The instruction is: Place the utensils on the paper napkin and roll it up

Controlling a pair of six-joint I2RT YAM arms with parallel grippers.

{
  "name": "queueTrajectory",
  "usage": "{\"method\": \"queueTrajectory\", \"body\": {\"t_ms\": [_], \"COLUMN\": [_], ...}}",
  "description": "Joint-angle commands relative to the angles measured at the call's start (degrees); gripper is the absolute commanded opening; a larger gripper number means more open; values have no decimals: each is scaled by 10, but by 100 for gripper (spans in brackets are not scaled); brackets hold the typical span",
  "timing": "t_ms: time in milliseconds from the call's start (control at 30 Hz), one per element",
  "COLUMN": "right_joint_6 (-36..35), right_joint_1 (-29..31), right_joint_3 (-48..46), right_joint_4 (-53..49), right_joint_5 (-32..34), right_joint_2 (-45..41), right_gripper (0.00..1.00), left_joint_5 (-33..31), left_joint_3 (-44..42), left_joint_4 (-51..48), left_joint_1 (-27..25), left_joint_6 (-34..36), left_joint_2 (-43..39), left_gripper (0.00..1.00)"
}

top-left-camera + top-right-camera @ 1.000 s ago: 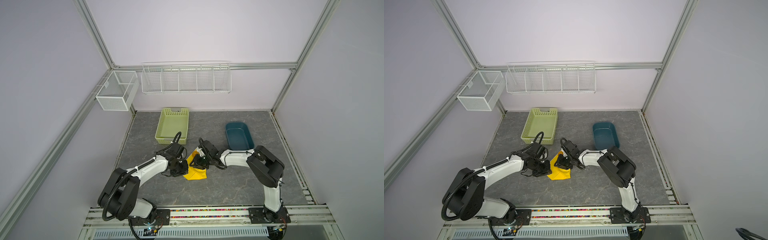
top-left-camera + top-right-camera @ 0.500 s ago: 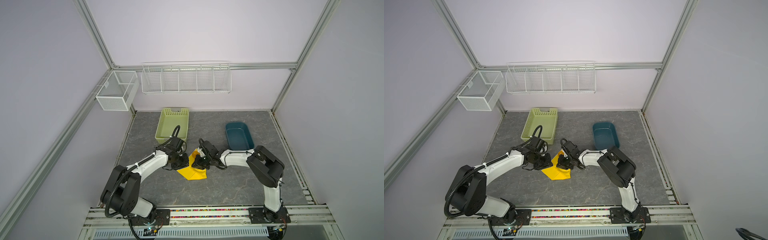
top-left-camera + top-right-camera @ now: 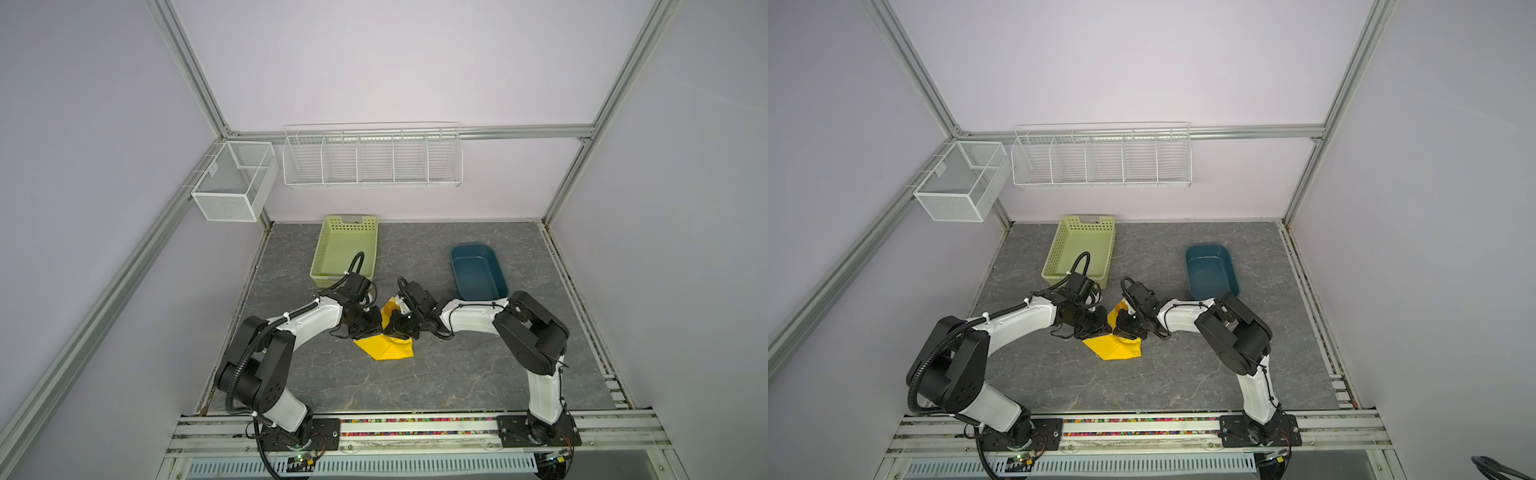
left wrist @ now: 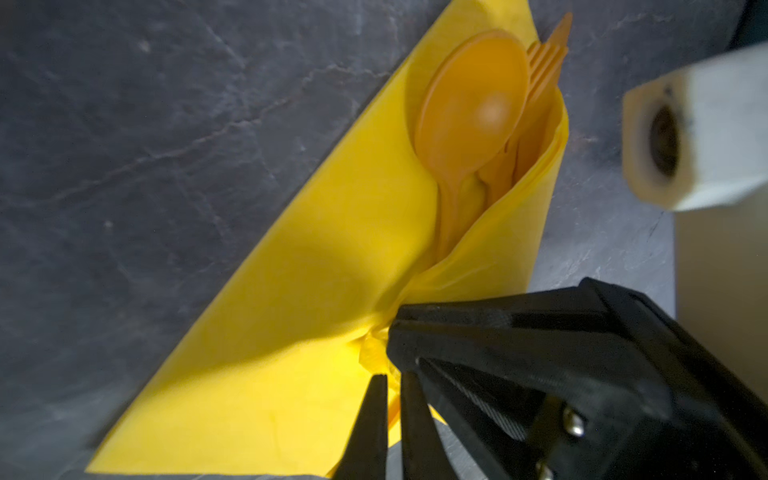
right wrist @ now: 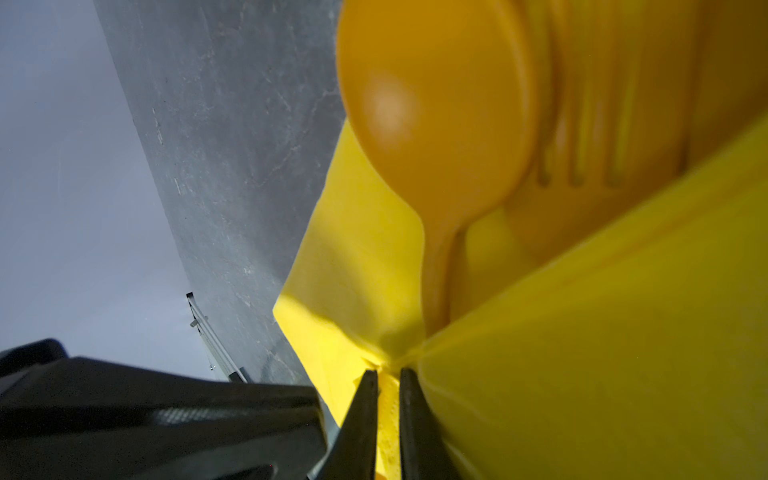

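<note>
A grey table [image 3: 457, 374] with a stone pattern carries a light green basket [image 3: 319, 257] with holes in its walls at the back left, and a dark blue tub [image 3: 478, 270] stands well apart from it at the back right. On the back wall hangs a white wire rack [image 3: 372, 160] with several compartments, and beside it, on the left frame bar, a white mesh box [image 3: 232, 187]. A metal rail [image 3: 415, 424] runs along the front edge of the table.
</note>
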Motion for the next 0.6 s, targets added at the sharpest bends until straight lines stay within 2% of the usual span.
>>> {"method": "queueTrajectory", "body": {"t_ms": [0,267,567], "right_joint_6": [10,10,7], "right_joint_1": [3,3,3], "right_joint_3": [-11,-8,-8], "right_joint_4": [-24,-22,-22], "right_joint_5": [8,7,14], "right_joint_2": [3,-2,-28], "right_gripper": [15,19,26], "left_joint_5": [15,-1,-15], "left_joint_3": [-13,-31,-43], "left_joint_4": [22,15,2], "left_joint_1": [1,0,0], "left_joint_6": [2,6,20], "left_joint_2": [15,35,49], "left_gripper": [10,5,4]}}
